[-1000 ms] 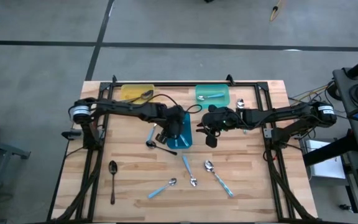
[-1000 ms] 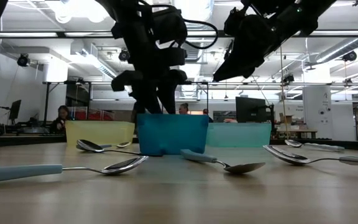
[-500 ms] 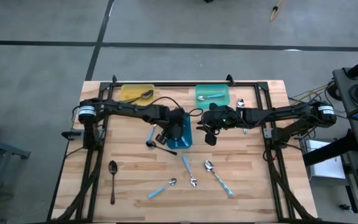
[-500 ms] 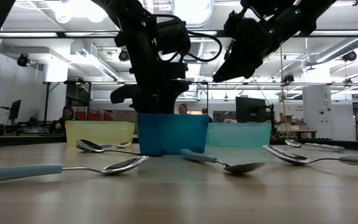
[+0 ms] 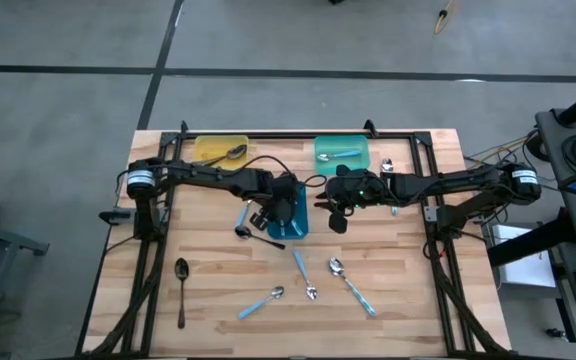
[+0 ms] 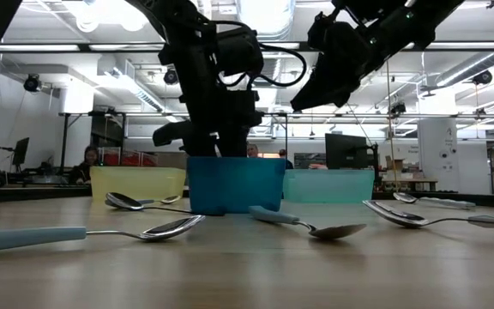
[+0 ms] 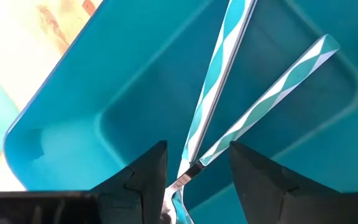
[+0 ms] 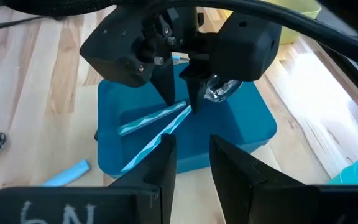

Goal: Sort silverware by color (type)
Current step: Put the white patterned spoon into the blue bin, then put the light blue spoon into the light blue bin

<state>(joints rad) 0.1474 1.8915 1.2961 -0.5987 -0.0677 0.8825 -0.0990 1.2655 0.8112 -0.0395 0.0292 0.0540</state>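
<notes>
1. Spoons [image 7: 219, 87] with blue-striped handles lie inside the blue tray [image 5: 296, 222].
2. Left gripper [image 8: 180, 93] hangs over that tray, jaws parted, closing in to grasp a spoon.
3. Right gripper [image 8: 190, 163] waits beside the tray, slightly open, empty.
4. Next: grip the spoon, lift it out.

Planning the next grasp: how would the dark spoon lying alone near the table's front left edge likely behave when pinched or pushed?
The dark spoon looks thin, rigid and low on the wooden table, so it probably won't flex, but fingers may struggle to get under it. Its rounded bowl could let it rock or pivot if pushed. The slim handle probably makes it light.
</notes>
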